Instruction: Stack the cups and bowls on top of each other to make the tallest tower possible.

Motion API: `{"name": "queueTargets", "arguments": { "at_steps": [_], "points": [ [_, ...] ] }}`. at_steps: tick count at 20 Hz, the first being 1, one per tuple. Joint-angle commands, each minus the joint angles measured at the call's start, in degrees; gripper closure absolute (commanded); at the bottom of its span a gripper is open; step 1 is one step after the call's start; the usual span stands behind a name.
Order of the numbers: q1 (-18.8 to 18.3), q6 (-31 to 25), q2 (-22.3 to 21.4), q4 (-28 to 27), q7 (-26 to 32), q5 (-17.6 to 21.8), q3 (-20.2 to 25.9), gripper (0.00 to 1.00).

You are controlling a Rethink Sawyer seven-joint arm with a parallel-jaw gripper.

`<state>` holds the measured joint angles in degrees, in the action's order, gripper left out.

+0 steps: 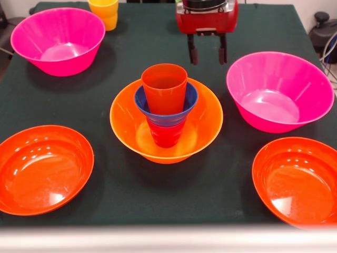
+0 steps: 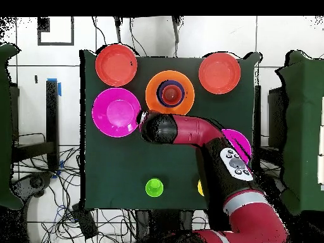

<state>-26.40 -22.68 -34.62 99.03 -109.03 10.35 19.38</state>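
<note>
Standing in the orange bowl, the tower ends in an orange cup; behind it the gripper hangs released, empty.

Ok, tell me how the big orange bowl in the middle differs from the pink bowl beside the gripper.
The orange bowl holds a stack: a red cup, a blue bowl and an orange cup. The pink bowl is empty. The orange bowl sits centrally, the pink one toward the table's side. Both are large, deep, glossy and upright.
</note>
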Motion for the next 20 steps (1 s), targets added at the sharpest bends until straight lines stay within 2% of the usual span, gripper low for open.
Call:
{"name": "queueTargets", "arguments": {
  "at_steps": [1,5,10,20],
  "points": [
    [0.65,-4.15,3.96,-3.16,5.89,5.60,2.57,0.00],
    [1.24,-4.35,4.67,-4.32,5.50,5.54,3.62,0.00],
    [0.61,-3.12,4.00,-2.39,5.33,5.62,5.44,0.00],
    [1.85,-1.29,5.29,-3.08,3.97,6.25,5.58,0.00]
  ]
}}
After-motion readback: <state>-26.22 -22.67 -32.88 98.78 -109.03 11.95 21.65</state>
